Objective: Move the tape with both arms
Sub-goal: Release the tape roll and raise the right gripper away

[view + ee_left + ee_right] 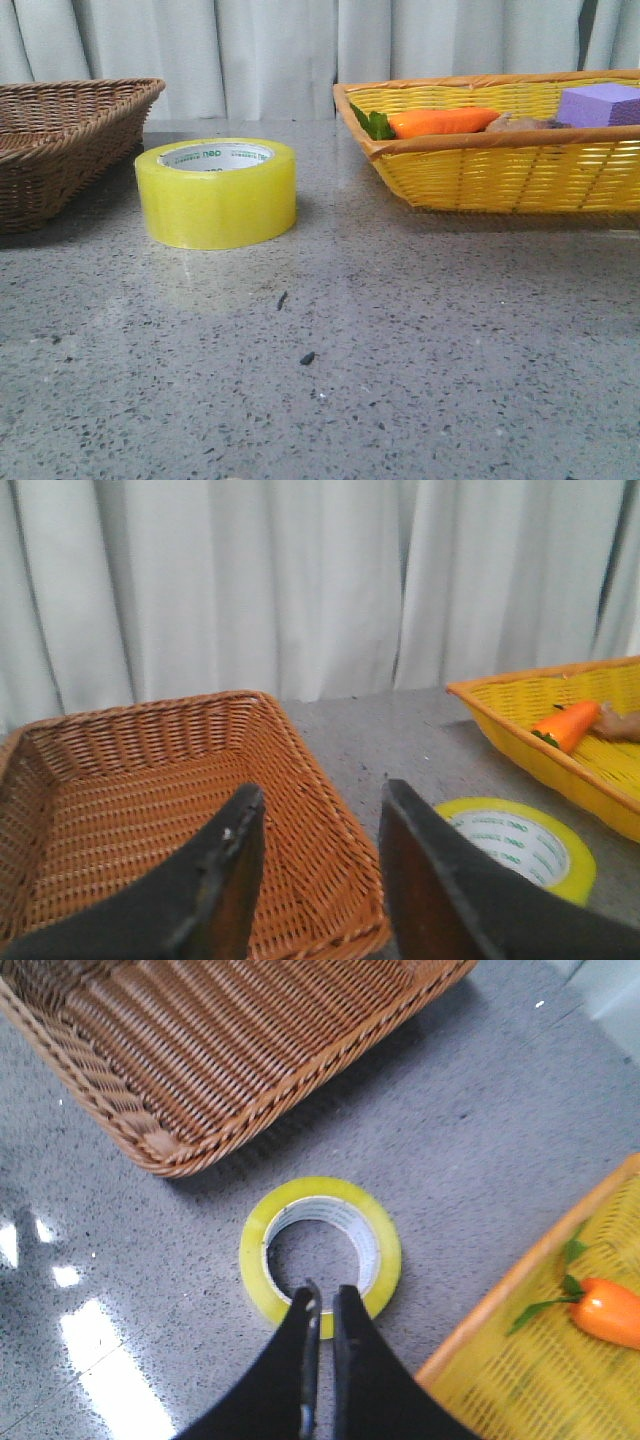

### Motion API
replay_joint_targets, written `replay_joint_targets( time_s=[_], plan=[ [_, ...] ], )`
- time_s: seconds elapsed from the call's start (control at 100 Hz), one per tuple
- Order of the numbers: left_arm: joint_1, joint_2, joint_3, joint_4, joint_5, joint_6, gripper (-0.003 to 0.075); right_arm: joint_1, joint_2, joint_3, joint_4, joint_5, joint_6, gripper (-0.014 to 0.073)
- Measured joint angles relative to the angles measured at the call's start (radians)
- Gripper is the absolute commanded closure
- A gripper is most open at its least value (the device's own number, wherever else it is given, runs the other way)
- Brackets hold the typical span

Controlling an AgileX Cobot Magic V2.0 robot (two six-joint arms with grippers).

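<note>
One roll: wide translucent yellow packing tape (216, 192), flat on grey table (400, 350), beside brown wicker basket (60, 140)
Left gripper (320, 825): spread, empty
Right gripper (322, 1310): nearly closed, above roll, empty
Progress: unstarted; pickup, handover, placing left

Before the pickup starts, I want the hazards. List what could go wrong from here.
1. The right gripper hangs over the tape with fingers nearly closed; lowered like that, it may strike the roll's rim.
2. The tape lies flat beside the brown basket; a nudge could slide it against the wicker.
3. The left gripper, open, may snag that basket.
</note>
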Motion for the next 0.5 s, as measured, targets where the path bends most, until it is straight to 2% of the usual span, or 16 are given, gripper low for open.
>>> replay_joint_targets(
  time_s=[0.31,0.5],
  plan=[
    [-0.144,0.236,-0.118,0.030,0.041,0.000,0.0470,0.000,-0.147,0.002,-0.086,0.007,0.023,0.0666],
    [-0.227,0.431,-0.226,0.077,0.095,0.000,0.0470,0.000,-0.260,0.095,-0.119,-0.033,0.051,0.0666]
  ],
)
